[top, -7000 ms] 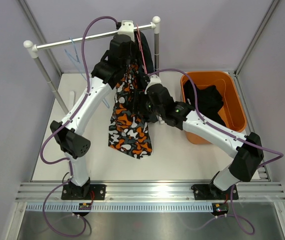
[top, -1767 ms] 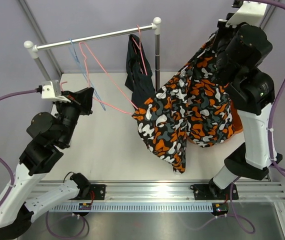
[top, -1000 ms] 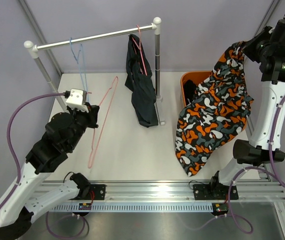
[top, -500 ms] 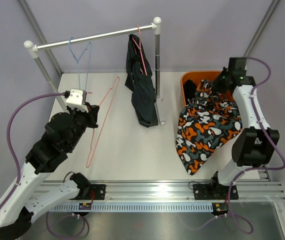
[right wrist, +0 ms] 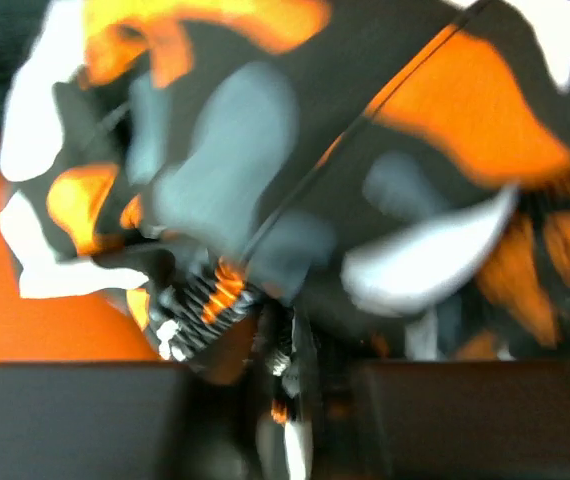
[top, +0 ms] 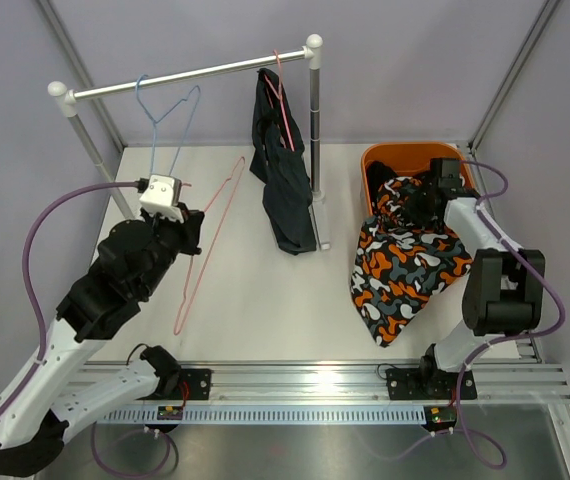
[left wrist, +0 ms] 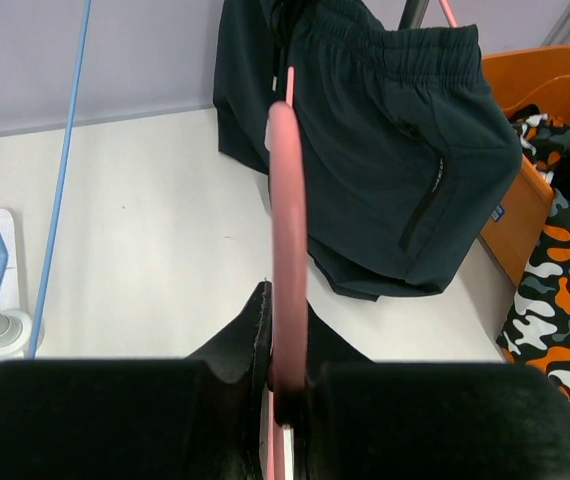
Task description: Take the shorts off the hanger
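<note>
Camouflage shorts [top: 405, 275] pinched by right gripper [top: 427, 195] inside orange bin [top: 405, 152] at 3 o'clock, most cloth draped over rim onto table [top: 255, 310]. Pink hanger [left wrist: 287, 200] clamped in left gripper [left wrist: 287, 395]. Black shorts [top: 285, 190] hung at 12 o'clock. Risk: if released now, shorts likely stay draped over rim.

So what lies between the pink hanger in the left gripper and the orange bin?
In the top view, black shorts hang from the rail there, the upright post beside them; the rest is bare table.

no legible text, no brands, no numbers
</note>
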`<state>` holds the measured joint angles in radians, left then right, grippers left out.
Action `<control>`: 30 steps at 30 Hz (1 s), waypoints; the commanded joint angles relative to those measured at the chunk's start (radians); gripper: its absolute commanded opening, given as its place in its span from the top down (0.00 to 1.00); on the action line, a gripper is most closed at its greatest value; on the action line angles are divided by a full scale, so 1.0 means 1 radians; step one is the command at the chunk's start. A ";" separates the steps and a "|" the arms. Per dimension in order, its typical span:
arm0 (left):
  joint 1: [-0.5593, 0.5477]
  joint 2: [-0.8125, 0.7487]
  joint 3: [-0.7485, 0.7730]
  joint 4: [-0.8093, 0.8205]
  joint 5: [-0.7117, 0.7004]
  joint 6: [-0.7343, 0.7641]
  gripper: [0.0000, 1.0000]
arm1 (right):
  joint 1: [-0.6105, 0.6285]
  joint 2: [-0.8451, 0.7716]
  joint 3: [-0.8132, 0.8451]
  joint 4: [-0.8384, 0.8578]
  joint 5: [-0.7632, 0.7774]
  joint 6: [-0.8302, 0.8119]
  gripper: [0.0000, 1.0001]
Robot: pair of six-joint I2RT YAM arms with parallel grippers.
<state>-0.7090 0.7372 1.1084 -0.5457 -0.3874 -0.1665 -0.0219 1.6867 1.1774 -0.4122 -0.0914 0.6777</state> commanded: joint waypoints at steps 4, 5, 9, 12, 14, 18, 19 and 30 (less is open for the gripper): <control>0.000 0.066 0.097 0.000 0.041 -0.021 1.00 | 0.013 -0.278 0.154 -0.104 0.087 -0.062 0.56; 0.000 0.079 0.111 -0.008 0.038 -0.030 1.00 | 0.013 -0.303 0.160 -0.109 0.087 -0.070 0.50; 0.000 0.157 0.201 -0.054 0.024 -0.039 1.00 | 0.013 -0.422 0.185 -0.128 0.101 -0.079 0.28; 0.002 0.249 0.310 -0.114 -0.005 -0.042 1.00 | 0.013 -0.499 0.192 -0.151 0.064 -0.076 0.25; 0.014 0.329 0.393 -0.147 -0.022 -0.031 1.00 | 0.013 -0.561 0.188 -0.158 0.038 -0.070 0.25; 0.124 0.430 0.502 -0.157 0.099 -0.027 1.00 | 0.016 -0.663 0.160 -0.161 -0.005 -0.061 0.24; 0.152 0.442 0.517 -0.149 0.169 -0.028 1.00 | 0.016 -0.701 0.153 -0.163 -0.019 -0.061 0.23; 0.333 0.640 0.760 -0.059 0.300 0.002 1.00 | 0.017 -0.878 0.070 -0.163 -0.131 -0.052 0.24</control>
<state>-0.3965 1.3502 1.7786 -0.6956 -0.1589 -0.1829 -0.0128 0.8253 1.2652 -0.5774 -0.1497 0.6205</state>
